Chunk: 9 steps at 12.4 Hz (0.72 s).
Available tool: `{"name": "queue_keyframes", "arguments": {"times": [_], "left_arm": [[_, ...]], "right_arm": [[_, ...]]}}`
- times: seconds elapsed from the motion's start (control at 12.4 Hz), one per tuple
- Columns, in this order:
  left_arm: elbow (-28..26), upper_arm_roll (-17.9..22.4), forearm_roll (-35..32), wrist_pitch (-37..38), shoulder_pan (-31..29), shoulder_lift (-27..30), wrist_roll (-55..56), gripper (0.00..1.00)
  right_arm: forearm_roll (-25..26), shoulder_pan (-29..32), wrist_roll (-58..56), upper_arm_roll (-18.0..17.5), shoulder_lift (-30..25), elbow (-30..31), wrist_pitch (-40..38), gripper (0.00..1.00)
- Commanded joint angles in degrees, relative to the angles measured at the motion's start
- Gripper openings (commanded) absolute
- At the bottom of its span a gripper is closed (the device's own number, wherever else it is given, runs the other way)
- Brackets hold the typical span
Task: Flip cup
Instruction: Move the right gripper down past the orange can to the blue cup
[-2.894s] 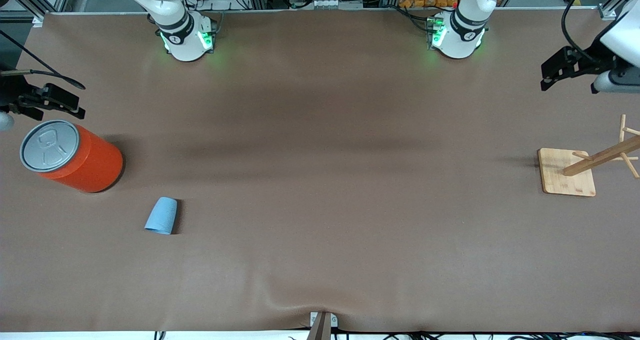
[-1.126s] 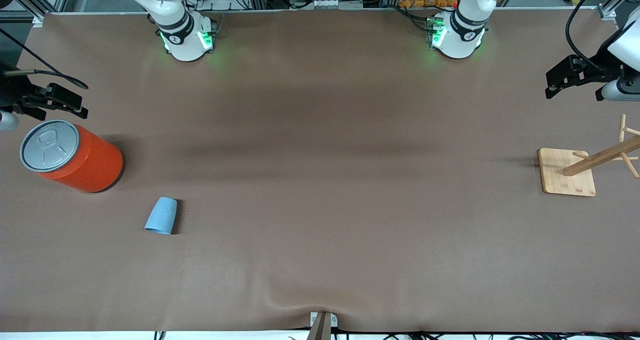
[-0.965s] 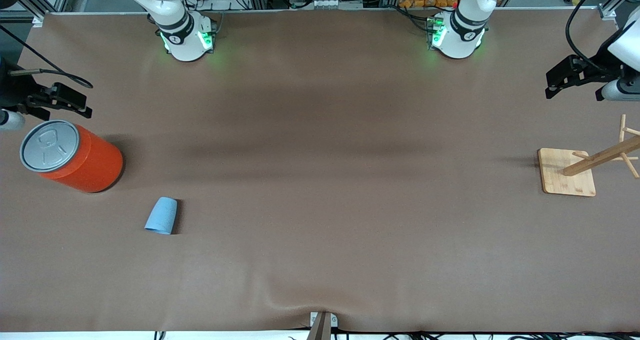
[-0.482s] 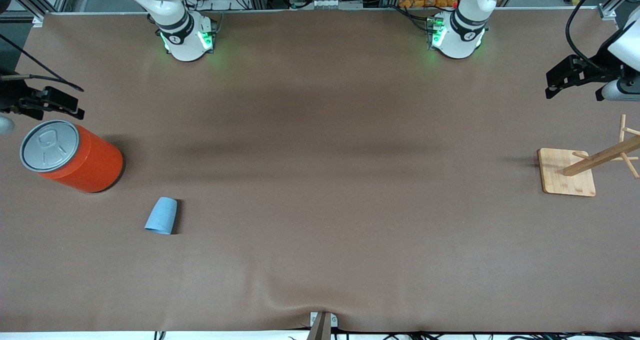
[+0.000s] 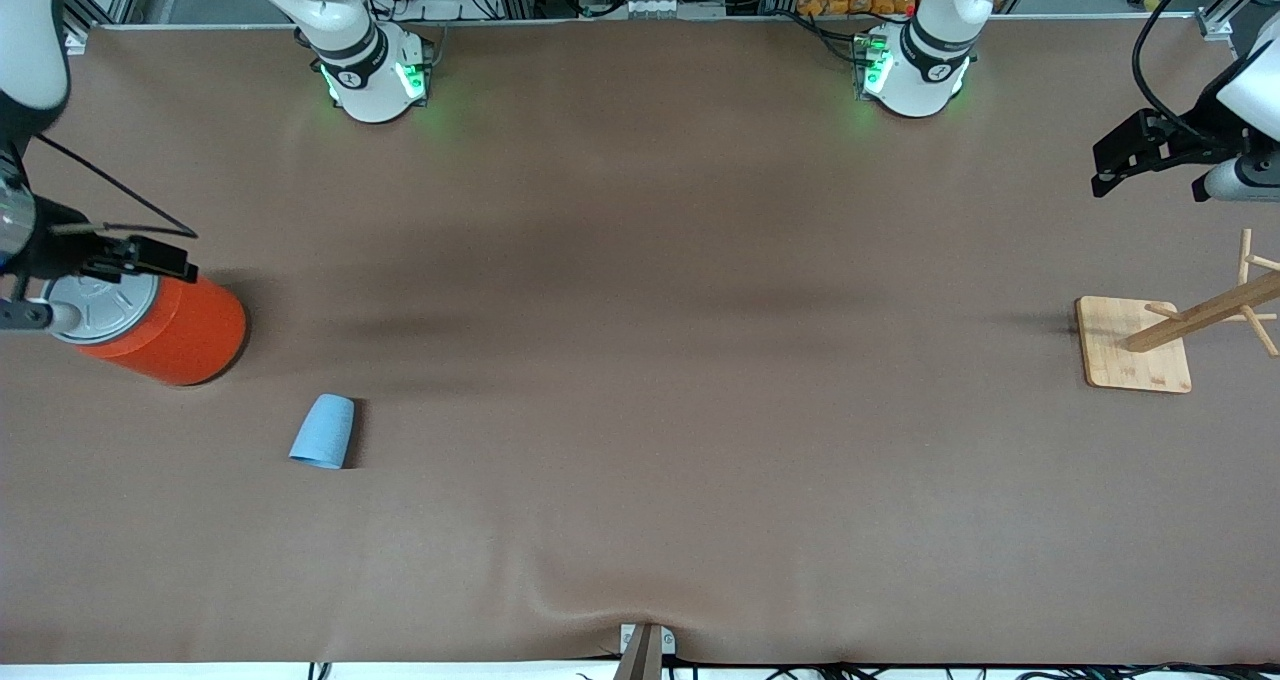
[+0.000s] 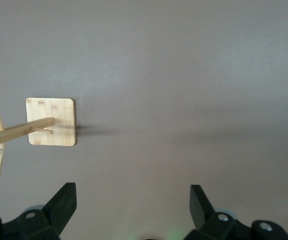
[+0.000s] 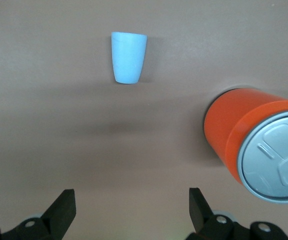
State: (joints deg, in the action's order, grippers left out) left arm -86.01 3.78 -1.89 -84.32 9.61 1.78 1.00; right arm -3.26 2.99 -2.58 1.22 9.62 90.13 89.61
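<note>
The small light blue cup (image 5: 323, 432) appears to lie on its side on the brown table, wider rim toward the front camera. It also shows in the right wrist view (image 7: 128, 57). My right gripper (image 5: 110, 258) hangs open and empty beside the orange can, higher than its lid, well apart from the cup; in its own view (image 7: 131, 197) the jaws stand wide apart over bare table. My left gripper (image 5: 1150, 150) hangs open and empty over the left arm's end of the table; its own view (image 6: 133, 197) shows the jaws wide apart.
A large orange can (image 5: 175, 325) with a grey lid (image 7: 276, 160) stands at the right arm's end, farther from the front camera than the cup. A wooden peg rack (image 5: 1135, 345) stands at the left arm's end, also in the left wrist view (image 6: 51, 121).
My right gripper has come lower beside the can, now covering part of its lid in the front view. The cup, the can and the left arm have not moved.
</note>
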Motion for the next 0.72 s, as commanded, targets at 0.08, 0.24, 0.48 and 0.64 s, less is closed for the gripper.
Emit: {"name": "queue_keyframes", "arguments": {"times": [0.08, 0.24, 0.48, 0.64], "left_arm": [[0.23, -0.18, 0.93, -0.23, -0.47, 0.42, -1.09, 1.0], [0.14, -0.18, 0.92, -0.23, -0.47, 0.42, -1.09, 1.0], [0.14, -0.18, 0.93, -0.23, -0.47, 0.42, -1.09, 1.0], [0.14, -0.18, 0.93, -0.23, -0.47, 0.42, -1.09, 1.0]], "right_arm": [[-0.26, -1.32, 0.29, -0.43, 6.63, -2.24, -0.49, 1.0], [-0.26, -1.67, 0.29, -0.43, 8.92, -2.33, -0.49, 1.0], [-0.26, -2.28, 0.21, -0.43, 11.73, -2.33, 1.26, 1.0], [0.0, -3.95, 0.21, -0.43, 13.84, -2.33, 2.57, 1.0]]}}
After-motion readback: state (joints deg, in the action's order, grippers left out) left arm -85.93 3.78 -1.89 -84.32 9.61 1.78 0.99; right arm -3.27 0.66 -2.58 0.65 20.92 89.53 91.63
